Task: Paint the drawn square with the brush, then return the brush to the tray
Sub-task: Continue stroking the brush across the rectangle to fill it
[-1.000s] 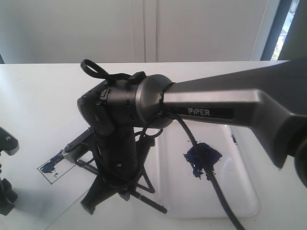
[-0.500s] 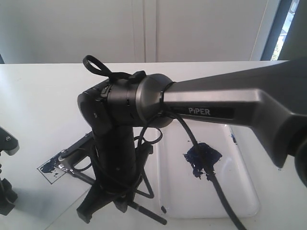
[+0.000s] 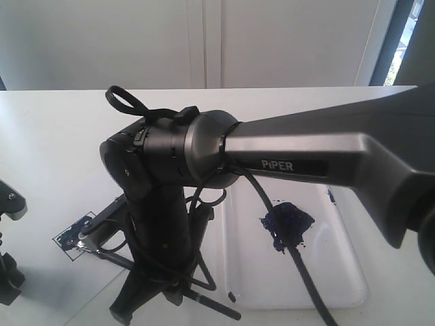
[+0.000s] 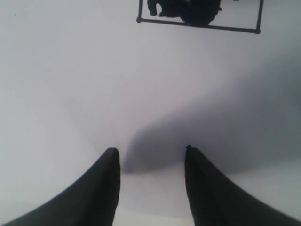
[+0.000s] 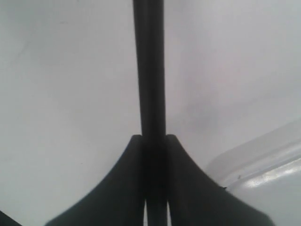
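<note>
Clamping the brush (image 5: 149, 70), your right gripper (image 5: 154, 137) sits 9 o'clock of the tray (image 3: 333, 272); your left gripper (image 4: 150, 148) stands open, empty.

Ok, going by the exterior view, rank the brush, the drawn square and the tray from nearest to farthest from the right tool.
1. brush: clamped in the right tool itself.
2. drawn square: just past the tool, by the bristle end, on the left.
3. tray: farthest, off to the right.
</note>
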